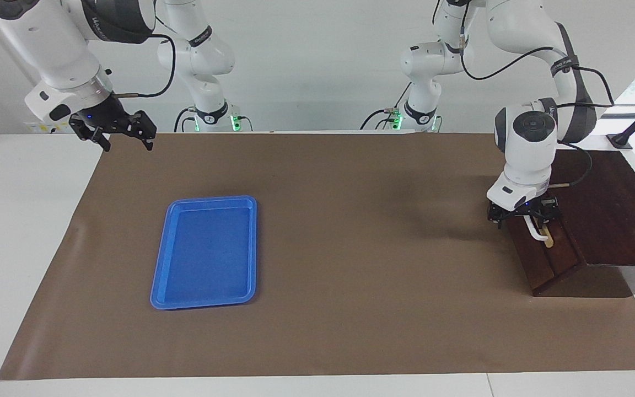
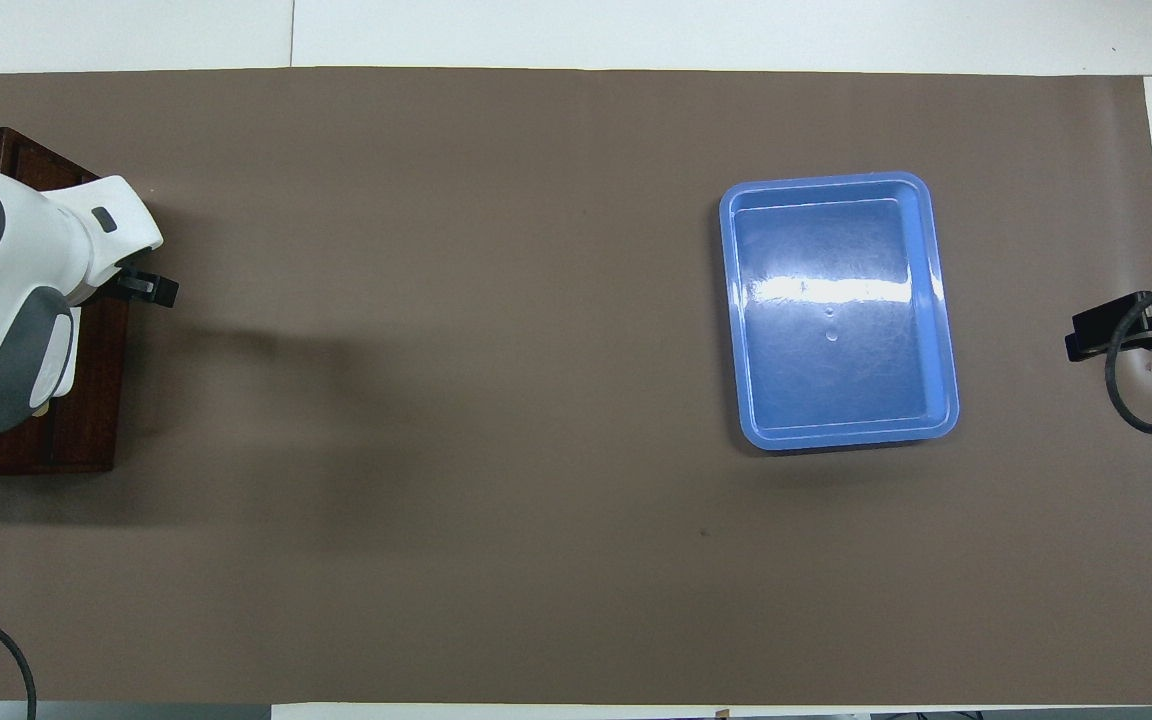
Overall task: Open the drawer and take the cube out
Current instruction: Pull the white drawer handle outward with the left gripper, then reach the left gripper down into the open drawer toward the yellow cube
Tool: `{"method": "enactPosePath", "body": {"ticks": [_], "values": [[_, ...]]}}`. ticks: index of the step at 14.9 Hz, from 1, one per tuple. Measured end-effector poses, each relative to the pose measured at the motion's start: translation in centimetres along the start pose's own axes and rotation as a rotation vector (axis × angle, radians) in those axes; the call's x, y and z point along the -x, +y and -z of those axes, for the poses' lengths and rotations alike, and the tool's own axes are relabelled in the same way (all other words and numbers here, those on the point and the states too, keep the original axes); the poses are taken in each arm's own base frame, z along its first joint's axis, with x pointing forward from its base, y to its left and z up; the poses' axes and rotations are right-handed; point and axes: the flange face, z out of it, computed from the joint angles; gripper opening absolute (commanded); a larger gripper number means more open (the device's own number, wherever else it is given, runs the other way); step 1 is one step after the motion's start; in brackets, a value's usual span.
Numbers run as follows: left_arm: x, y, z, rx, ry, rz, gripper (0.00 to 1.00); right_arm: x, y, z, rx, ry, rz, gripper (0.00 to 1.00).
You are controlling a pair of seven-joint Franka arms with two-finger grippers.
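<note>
The dark wooden drawer is closed in its box at the left arm's end of the table. My left gripper is down at the drawer's front, open, with its jaws on either side of the white handle. Only the handle's lower end shows below the gripper. In the overhead view the left arm covers most of the drawer, and one black finger sticks out past it. My right gripper hangs open and holds nothing, over the mat's edge at the right arm's end. The cube is hidden.
A blue plastic tray with nothing in it lies on the brown mat toward the right arm's end; in the overhead view the tray is beside the right gripper. The right arm waits.
</note>
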Motion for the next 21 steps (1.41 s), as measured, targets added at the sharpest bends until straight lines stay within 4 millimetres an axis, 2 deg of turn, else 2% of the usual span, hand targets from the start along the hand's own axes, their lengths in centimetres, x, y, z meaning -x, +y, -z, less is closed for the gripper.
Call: {"method": "enactPosePath", "body": {"ticks": [5, 6, 7, 10, 11, 12, 18, 19, 21], "values": [[0.3, 1.5, -1.0, 0.008, -0.001, -0.012, 1.0, 0.0, -0.1, 0.0, 0.0, 0.002, 0.025, 1.0], [-0.1, 2.7, -0.5, 0.009, 0.007, 0.015, 1.0, 0.0, -0.1, 0.0, 0.0, 0.002, 0.029, 1.0], [-0.7, 4.8, 0.2, 0.012, 0.02, 0.061, 1.0, 0.0, -0.1, 0.0, 0.0, 0.001, 0.03, 1.0], [-2.1, 12.4, 2.8, 0.026, 0.052, 0.146, 1.0, 0.0, -0.1, 0.0, 0.0, 0.002, 0.03, 1.0], [-2.2, 13.9, 3.2, 0.031, 0.05, 0.154, 1.0, 0.0, -0.1, 0.0, 0.0, 0.002, 0.03, 1.0], [-2.3, 14.5, 3.4, 0.036, 0.049, 0.16, 1.0, 0.0, -0.1, 0.0, 0.0, 0.002, 0.03, 1.0], [-2.6, 13.8, 4.0, 0.075, 0.022, 0.218, 1.0, 0.0, 0.6, -0.1, -0.001, -0.002, 0.018, 1.0], [-3.0, 13.2, 5.2, 0.1, -0.008, 0.259, 1.0, 0.1, 0.7, -0.2, -0.002, -0.004, 0.015, 1.0], [-4.5, 10.8, 10.2, 0.166, -0.06, 0.358, 1.0, 0.1, 0.7, -0.4, -0.002, -0.009, -0.001, 1.0]]}}
